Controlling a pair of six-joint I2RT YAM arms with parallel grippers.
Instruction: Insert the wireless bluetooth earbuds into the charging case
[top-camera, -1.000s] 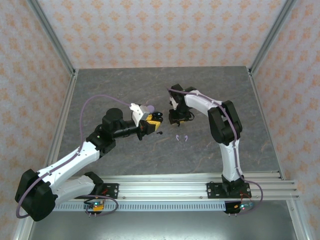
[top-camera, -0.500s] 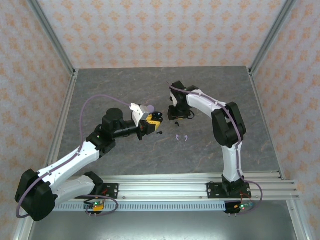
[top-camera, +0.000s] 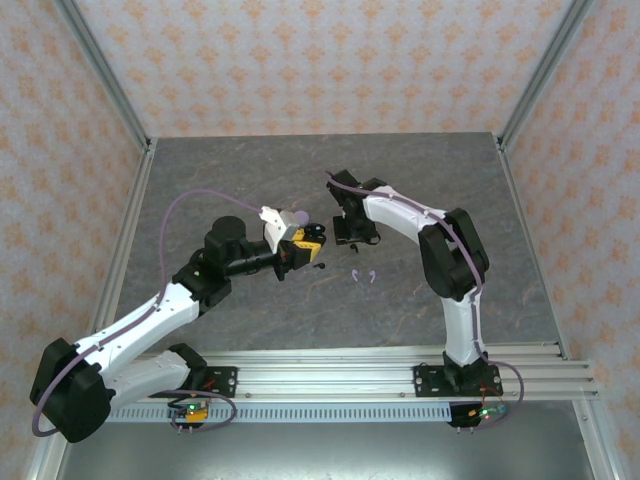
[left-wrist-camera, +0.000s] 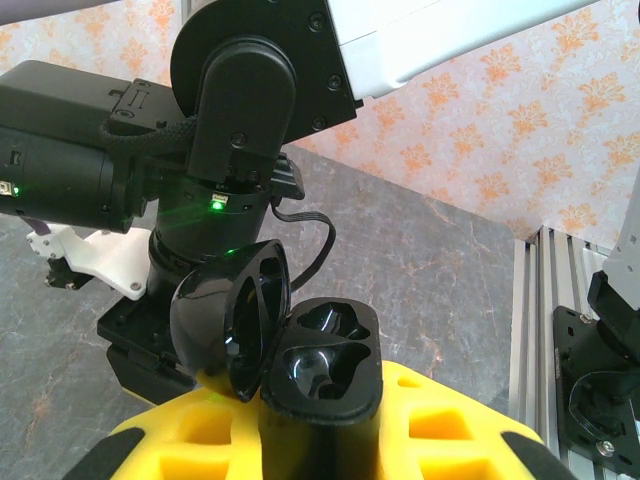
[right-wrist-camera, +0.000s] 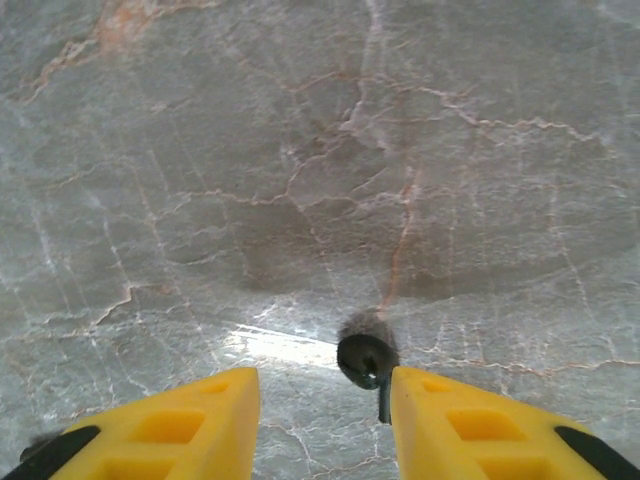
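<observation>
My left gripper is shut on the black charging case, which stands upright between the yellow fingers. Its lid hangs open to the left and both sockets look empty. In the top view the case is held above the table's middle. My right gripper is open, low over the table, with a black earbud lying between the fingers and against the right finger. From above, the right gripper points down just right of the case. Two pale lavender earbuds lie on the table nearer the arms.
A small dark piece lies just below the left gripper. A round lavender thing sits beside the left wrist. The grey marble table is fenced by metal rails, with an aluminium rail along the near edge.
The right arm has shifted a little to the left and farther back, and its fingers stand slightly closer together. The left arm and the case have not moved.
</observation>
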